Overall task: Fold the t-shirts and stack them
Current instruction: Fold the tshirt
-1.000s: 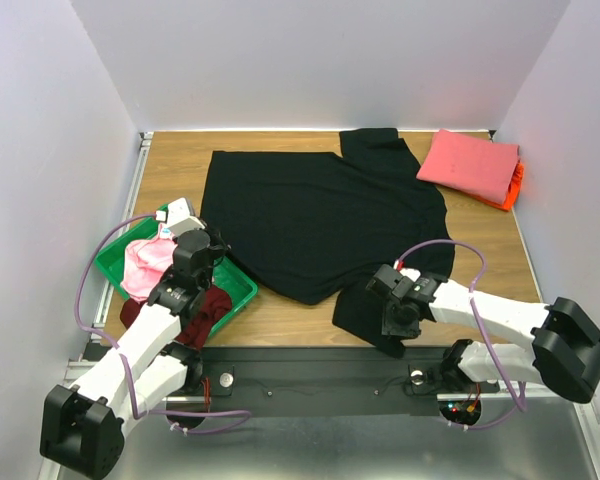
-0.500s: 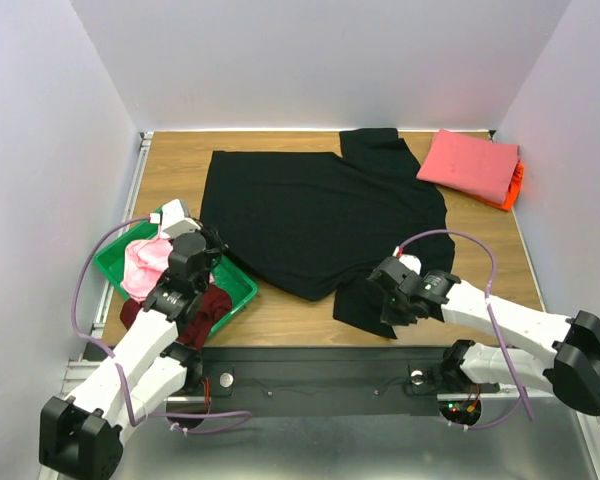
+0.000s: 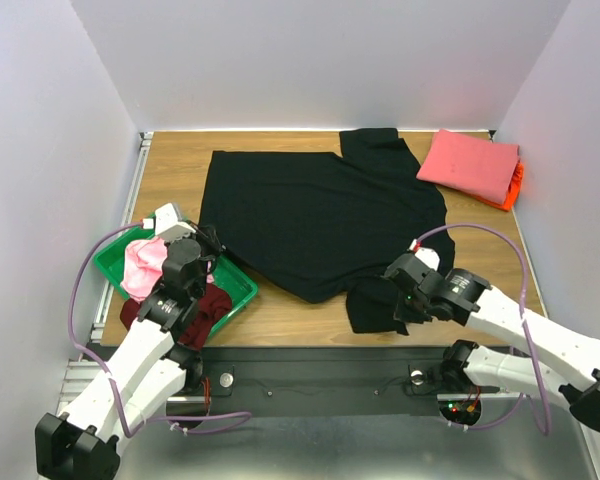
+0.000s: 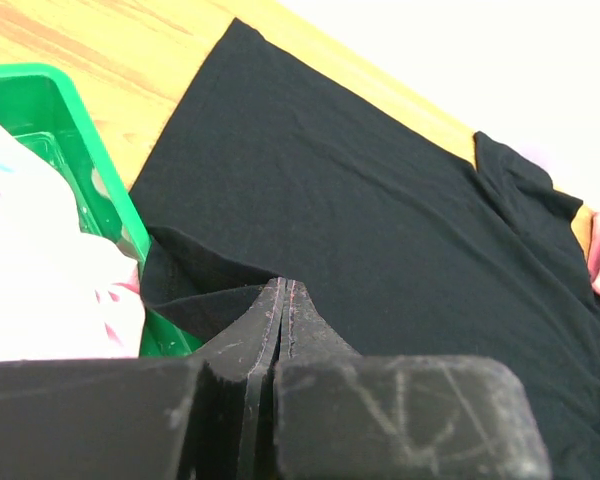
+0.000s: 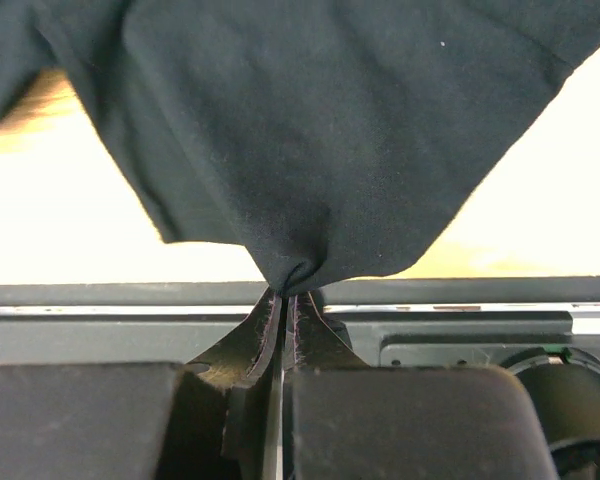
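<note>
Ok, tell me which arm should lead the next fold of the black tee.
Probably right: the right claw pinches the black tee's near flap with bare table around. The left claw also grips cloth, but crowds the green tray.

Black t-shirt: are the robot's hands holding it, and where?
Yes, both. The right hand pinches the near sleeve of the black t-shirt; the left hand pinches its near corner beside the green tray.

Orange tee [image 3: 518,186] at 2 o'clock shows only an edge under the coral tee [image 3: 470,163]. Left arm [image 3: 145,345] covers much of the maroon tee [image 3: 218,303] at 8 o'clock.
</note>
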Controlling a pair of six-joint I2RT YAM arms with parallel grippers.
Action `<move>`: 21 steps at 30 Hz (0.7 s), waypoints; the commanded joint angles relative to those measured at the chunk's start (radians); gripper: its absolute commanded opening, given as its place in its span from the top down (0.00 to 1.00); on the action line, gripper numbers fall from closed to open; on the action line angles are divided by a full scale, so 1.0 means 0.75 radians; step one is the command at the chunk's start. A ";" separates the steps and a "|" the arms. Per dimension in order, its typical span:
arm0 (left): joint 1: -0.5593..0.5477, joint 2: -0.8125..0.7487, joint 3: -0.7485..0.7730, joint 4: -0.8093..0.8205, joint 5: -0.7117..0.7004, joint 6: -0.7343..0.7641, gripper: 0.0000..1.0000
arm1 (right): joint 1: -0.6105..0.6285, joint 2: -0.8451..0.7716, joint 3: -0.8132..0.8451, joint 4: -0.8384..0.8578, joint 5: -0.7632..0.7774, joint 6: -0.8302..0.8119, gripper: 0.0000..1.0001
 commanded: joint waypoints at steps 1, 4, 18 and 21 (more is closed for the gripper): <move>-0.011 -0.033 -0.011 0.022 -0.043 -0.006 1.00 | 0.010 -0.067 0.078 -0.139 0.066 0.035 1.00; -0.017 -0.037 -0.009 0.012 -0.049 -0.008 1.00 | 0.012 -0.079 0.084 -0.145 0.042 0.026 1.00; -0.024 -0.056 0.048 -0.003 -0.168 -0.018 1.00 | 0.012 -0.210 0.154 0.108 0.391 -0.070 1.00; -0.022 -0.017 0.073 0.016 -0.190 -0.014 1.00 | 0.010 -0.206 0.111 0.251 0.450 -0.080 1.00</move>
